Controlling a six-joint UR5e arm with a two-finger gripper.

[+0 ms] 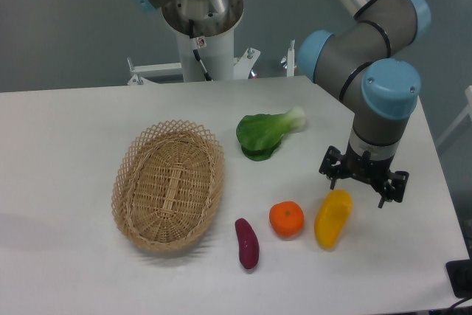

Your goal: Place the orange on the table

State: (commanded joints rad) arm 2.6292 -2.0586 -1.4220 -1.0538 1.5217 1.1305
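The orange (286, 220) is a small round bright fruit resting on the white table (74, 138), right of the basket and between a purple fruit and a yellow one. My gripper (362, 181) hangs above the table to the orange's upper right, just over the top end of the yellow fruit. Its fingers are spread apart and hold nothing. The orange stands free, a hand's width left of the gripper.
An oval wicker basket (169, 184) lies empty at the left. A green leafy vegetable (265, 133) sits behind the orange. A purple eggplant-like fruit (247, 243) and a yellow mango-shaped fruit (332, 217) flank the orange. The table's right edge is near the gripper.
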